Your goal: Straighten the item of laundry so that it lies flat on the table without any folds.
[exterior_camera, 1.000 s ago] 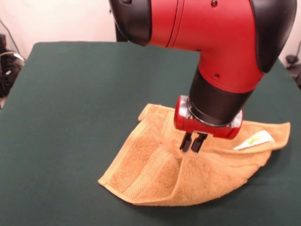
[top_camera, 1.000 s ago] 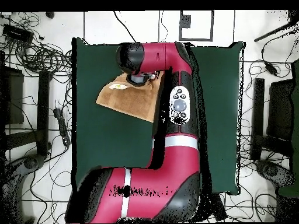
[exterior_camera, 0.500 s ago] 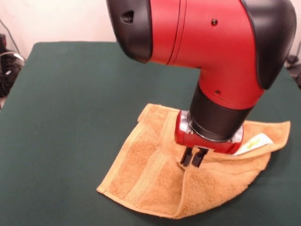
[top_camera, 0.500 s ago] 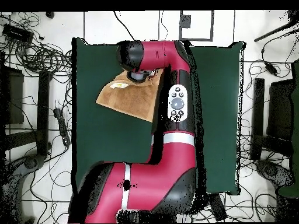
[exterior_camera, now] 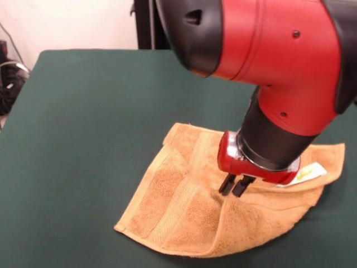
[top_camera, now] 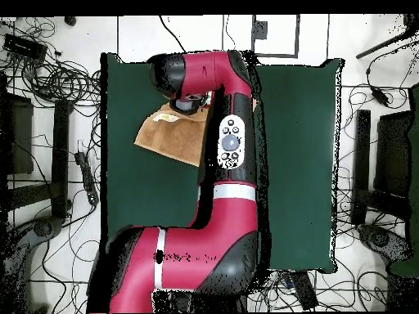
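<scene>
The item of laundry (exterior_camera: 178, 209) is an orange-yellow towel, lying rumpled on the green table (exterior_camera: 83, 111) at the front right. Its woven band stripe runs along the left part, and a white label (exterior_camera: 313, 171) shows at the right under the wrist. A raised fold runs from the towel's near edge up to my gripper (exterior_camera: 235, 185), whose black fingers are shut and pinch the cloth at the top of that ridge. From overhead, the towel (top_camera: 168, 141) lies near the table's (top_camera: 139, 204) left edge, and the arm's head covers its upper part and the gripper.
My big red and black arm (top_camera: 233, 163) stretches over the table's middle in the overhead view. Cables and equipment (top_camera: 49, 74) lie on the floor around the table. Green cloth extends wide to the left of the towel in the front view.
My gripper has moved right and slightly toward the camera in the front view, staying shut on the fold. The ridge and the towel's near edge shifted with it.
</scene>
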Controlling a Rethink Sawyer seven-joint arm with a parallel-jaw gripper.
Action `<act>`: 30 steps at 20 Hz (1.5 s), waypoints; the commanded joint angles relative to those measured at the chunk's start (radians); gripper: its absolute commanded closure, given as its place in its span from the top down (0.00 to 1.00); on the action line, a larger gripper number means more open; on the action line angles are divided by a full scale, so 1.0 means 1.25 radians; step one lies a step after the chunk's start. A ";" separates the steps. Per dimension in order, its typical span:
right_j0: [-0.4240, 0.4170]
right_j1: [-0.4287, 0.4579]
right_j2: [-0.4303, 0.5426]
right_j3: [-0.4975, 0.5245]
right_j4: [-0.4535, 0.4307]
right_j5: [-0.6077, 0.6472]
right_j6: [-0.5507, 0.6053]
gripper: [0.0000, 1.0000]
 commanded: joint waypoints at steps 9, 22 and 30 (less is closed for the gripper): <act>0.039 0.064 -0.057 -0.138 -0.029 0.231 0.238 0.00; 0.042 0.107 -0.021 -0.189 0.003 0.203 0.280 0.00; 0.038 0.097 0.043 -0.150 0.080 0.176 0.233 0.00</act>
